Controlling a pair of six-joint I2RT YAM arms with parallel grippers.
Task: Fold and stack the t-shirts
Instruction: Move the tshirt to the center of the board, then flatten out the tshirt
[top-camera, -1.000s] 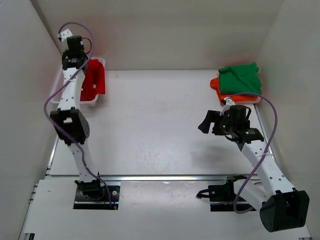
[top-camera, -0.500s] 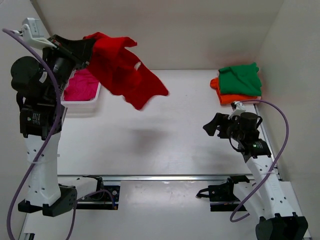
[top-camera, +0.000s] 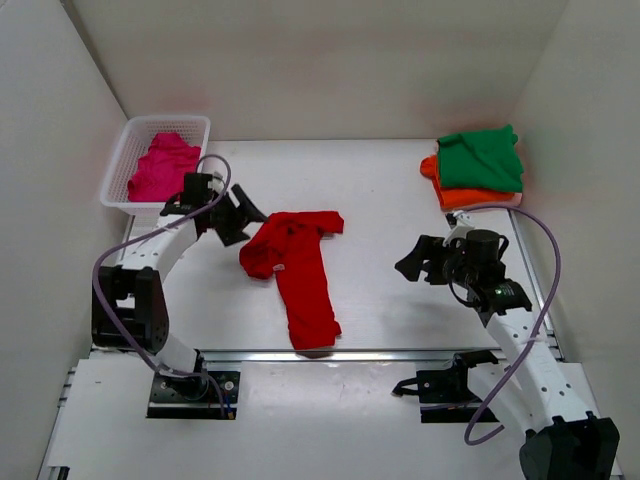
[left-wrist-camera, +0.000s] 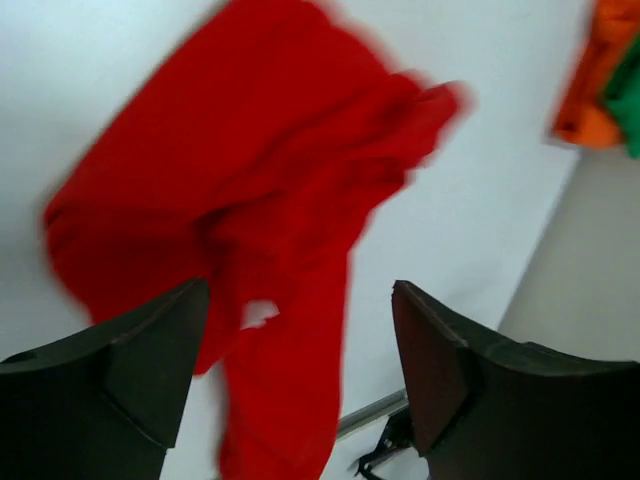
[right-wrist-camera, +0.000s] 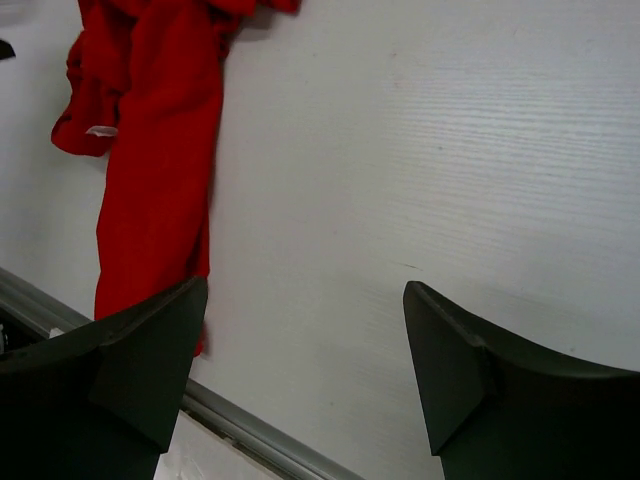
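Reaching into the crumpled red t-shirt (top-camera: 295, 275), bunched mid-surface (top-camera: 390, 200), we risk pinching doubled layers and folding in creases; our left pincer (top-camera: 243, 222) gapes empty beside it, and our right pincer (top-camera: 413, 260), equally wide and empty, stands well apart.

centre→near edge: red tee (top-camera: 298, 270) sprawled flat on table (top-camera: 380, 190); low obstacle.
far-left corner: basket (top-camera: 115, 175) w/ pink tee (top-camera: 163, 165); side wall close.
far-right corner: green tee (top-camera: 482, 157) stacked on orange tee (top-camera: 470, 197).
free: bare strip along far edge btwn basket & stack; bare table from red tee to right gripper (top-camera: 411, 257).
left gripper (top-camera: 246, 224): just beside red tee's far-left part.
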